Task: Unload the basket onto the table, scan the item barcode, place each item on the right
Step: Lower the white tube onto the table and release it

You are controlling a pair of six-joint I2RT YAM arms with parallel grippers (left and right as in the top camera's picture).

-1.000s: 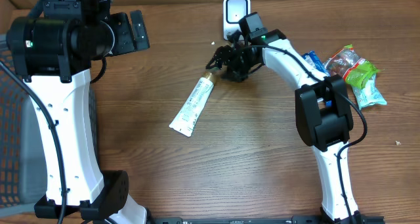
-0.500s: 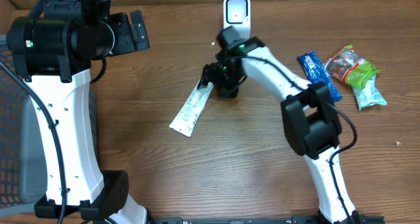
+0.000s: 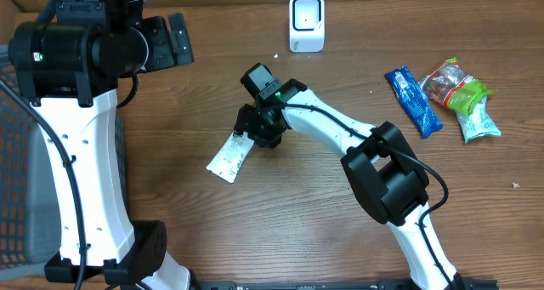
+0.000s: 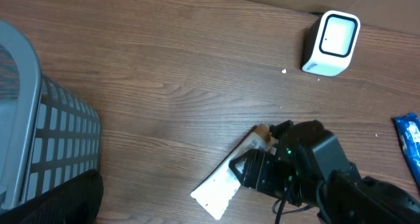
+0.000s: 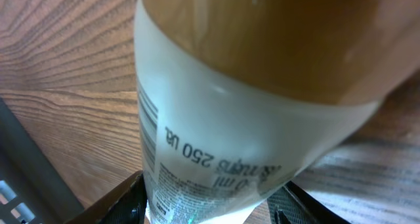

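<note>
Though my right end effector sits around the tube, I cannot tell if it grips. My left end effector is wide open.

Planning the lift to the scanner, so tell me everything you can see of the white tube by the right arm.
The white tube is a soft-looking plastic squeeze tube with a tan cap and a flat crimped tail, printed with small text including "250". It is tilted and diagonal on the wooden table, cap end raised and upper right in the overhead view. The right gripper straddles the middle of the tube; whether its jaws are clamped is unclear.
</note>
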